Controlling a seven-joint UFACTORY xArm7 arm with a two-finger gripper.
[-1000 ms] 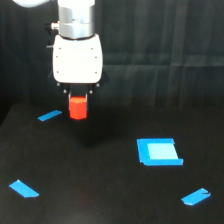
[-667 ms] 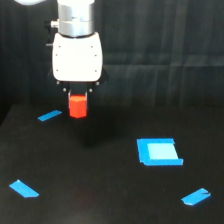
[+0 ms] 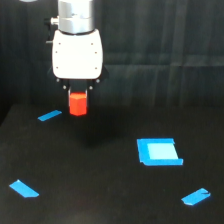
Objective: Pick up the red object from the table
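Note:
The red object (image 3: 78,103) is a small red-orange block held between the fingers of my gripper (image 3: 78,96), under the white gripper body. It hangs in the air above the black table (image 3: 100,185), at the exterior view's upper left. A faint shadow lies on the table below it. The gripper is shut on the block's upper part, and the fingertips are mostly hidden behind it.
A blue square patch (image 3: 158,151) lies on the table to the exterior view's right. Blue tape strips lie at the left near the block (image 3: 49,116), at the lower left (image 3: 23,188) and at the lower right (image 3: 195,197). A dark curtain hangs behind.
The gripper has risen a little with the red object in it; the block hangs slightly higher above the table than before.

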